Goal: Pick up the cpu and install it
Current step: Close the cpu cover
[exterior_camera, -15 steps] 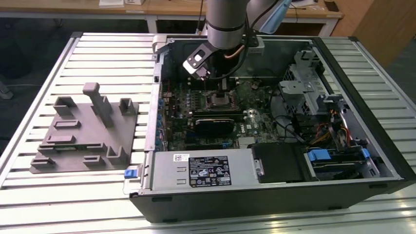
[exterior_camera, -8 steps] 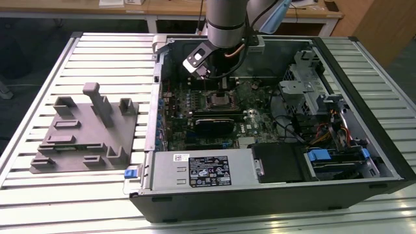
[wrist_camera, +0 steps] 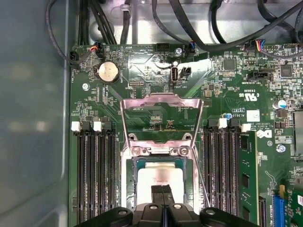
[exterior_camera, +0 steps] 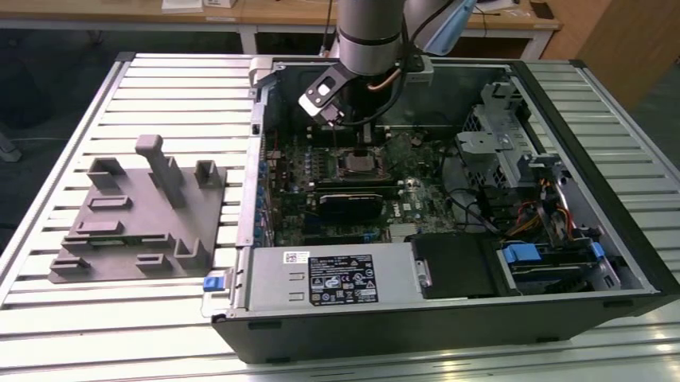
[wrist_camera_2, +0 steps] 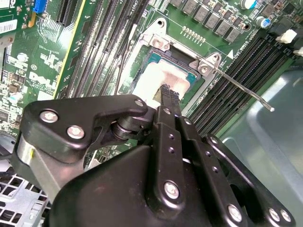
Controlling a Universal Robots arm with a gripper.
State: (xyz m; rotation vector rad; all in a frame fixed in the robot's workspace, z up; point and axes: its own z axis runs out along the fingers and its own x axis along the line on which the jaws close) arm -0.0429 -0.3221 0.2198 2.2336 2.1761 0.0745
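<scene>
End effector (wrist_camera: 162, 188): fingers pressed together, pinching nothing, tips at the cpu (wrist_camera: 158, 175); I cannot tell if they touch. The cpu lies flat in the socket frame (wrist_camera: 127, 189), with the bracket (wrist_camera: 161, 100) raised. Beyond it are the motherboard (wrist_camera: 227, 75), the open computer case (exterior_camera: 425, 326) on the worktop (exterior_camera: 170, 95), and the grey fixture (exterior_camera: 138, 223) beside the case.

The gripper (exterior_camera: 358, 149) hangs over the socket (exterior_camera: 359, 165) inside the open case (exterior_camera: 425, 328). A grey fixture (exterior_camera: 138, 215) lies on the table (exterior_camera: 159, 95) at the exterior view's left.
</scene>
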